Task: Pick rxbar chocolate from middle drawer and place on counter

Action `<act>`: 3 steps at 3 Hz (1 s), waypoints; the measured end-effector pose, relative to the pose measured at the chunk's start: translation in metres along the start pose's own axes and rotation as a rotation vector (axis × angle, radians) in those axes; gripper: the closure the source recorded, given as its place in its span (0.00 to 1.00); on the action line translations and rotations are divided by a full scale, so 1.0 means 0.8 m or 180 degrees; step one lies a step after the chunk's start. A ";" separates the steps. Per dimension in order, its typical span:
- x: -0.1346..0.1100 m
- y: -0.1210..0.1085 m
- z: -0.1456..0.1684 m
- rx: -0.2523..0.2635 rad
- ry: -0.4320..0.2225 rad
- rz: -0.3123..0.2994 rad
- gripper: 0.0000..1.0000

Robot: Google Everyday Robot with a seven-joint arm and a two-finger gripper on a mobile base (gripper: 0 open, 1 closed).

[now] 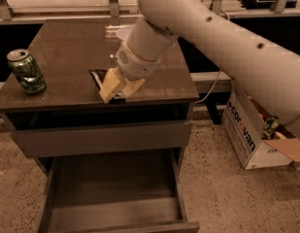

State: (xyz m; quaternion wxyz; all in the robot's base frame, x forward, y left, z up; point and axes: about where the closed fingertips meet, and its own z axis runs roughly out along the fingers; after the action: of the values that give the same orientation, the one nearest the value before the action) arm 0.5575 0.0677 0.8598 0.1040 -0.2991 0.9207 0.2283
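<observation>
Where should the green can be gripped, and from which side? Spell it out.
Probably best to take the green can around the middle of its round wall, coming in level from the front edge of the counter. It stands upright near that edge, with nothing in front of it. The gripper is over the counter's front edge, shut on the rxbar chocolate.

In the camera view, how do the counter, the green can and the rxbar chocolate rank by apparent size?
1. counter
2. green can
3. rxbar chocolate, unsure: the gripper, above the counter's front edge, holds it and hides part.
</observation>
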 end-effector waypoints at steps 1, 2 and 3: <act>-0.041 -0.024 0.026 0.0482 0.0137 0.0308 1.00; -0.065 -0.056 0.045 0.0951 0.0265 0.0628 0.98; -0.064 -0.054 0.047 0.0904 0.0252 0.0599 0.74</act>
State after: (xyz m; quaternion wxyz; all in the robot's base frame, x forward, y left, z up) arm 0.6264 0.0810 0.8284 0.0870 -0.2026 0.9710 0.0927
